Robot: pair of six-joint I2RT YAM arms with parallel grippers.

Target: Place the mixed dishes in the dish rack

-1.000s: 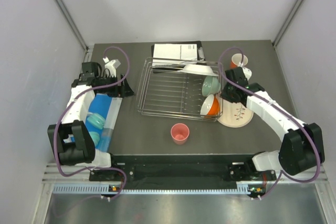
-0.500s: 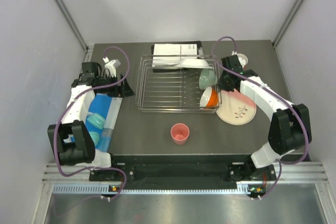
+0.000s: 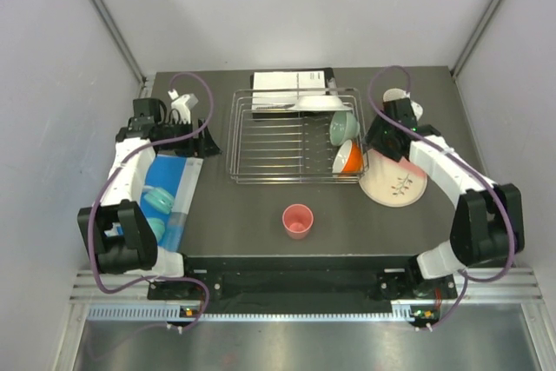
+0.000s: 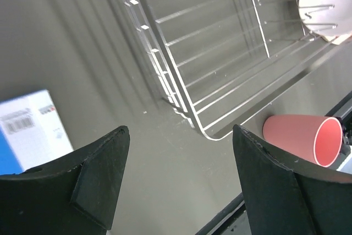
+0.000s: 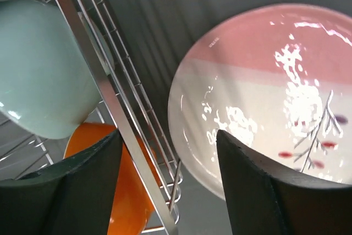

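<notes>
- At rack (image 5: 118, 119) right edge: right gripper (image 5: 168, 136) apart over plate (image 5: 264, 92); the glossy flat rim could slip a pinch.
- Swing may knock mint bowl (image 5: 38, 64), orange bowl (image 5: 135, 191).
- Left gripper (image 4: 180, 130) apart.

Even light, glare on pink plate (image 5: 286, 108) (perhaps overexposed)

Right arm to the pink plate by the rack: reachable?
Probably yes. The right gripper hangs open above the pale pink plate, nothing on it. It lies flat beside the dish rack, so gripping its rim looks awkward.
</notes>
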